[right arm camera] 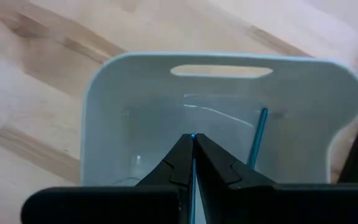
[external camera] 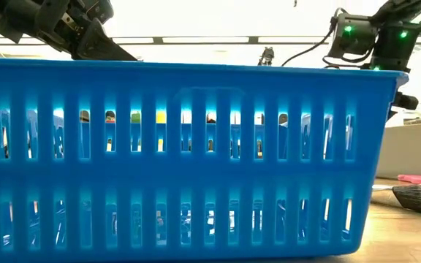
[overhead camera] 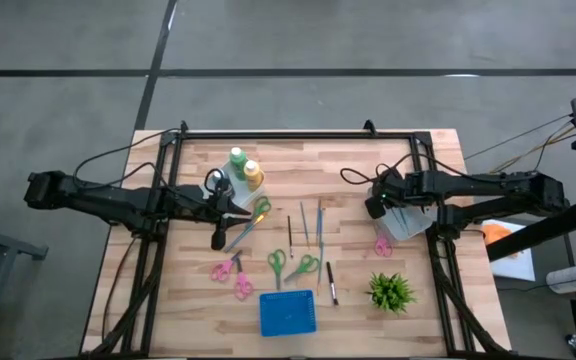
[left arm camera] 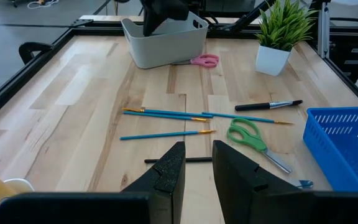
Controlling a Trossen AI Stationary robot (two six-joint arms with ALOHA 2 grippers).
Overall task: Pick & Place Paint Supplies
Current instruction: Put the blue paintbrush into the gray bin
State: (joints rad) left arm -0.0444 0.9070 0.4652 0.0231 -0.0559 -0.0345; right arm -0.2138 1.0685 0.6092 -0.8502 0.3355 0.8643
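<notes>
My right gripper hangs over the open grey bin at the table's right, shut on a thin blue brush. A second blue brush leans inside the bin. My left gripper is open above the table's left middle, touching nothing. It stands near the green bottle and the yellow-orange bottle. Blue brushes and a dark-handled brush lie flat on the wood ahead of it. A thin dark brush lies just past its fingertips. My right gripper pinches the thin blue brush between its two fingers, coming from above and pointing down into the grey bin. The brush runs along the fingers, and its end shows just past their tips. Whether that end touches the bin's floor I cannot tell.
A blue slotted basket stands at the near edge and fills the low view. A small potted plant sits near right. Green scissors, pink scissors and another pink pair lie about the table's middle.
</notes>
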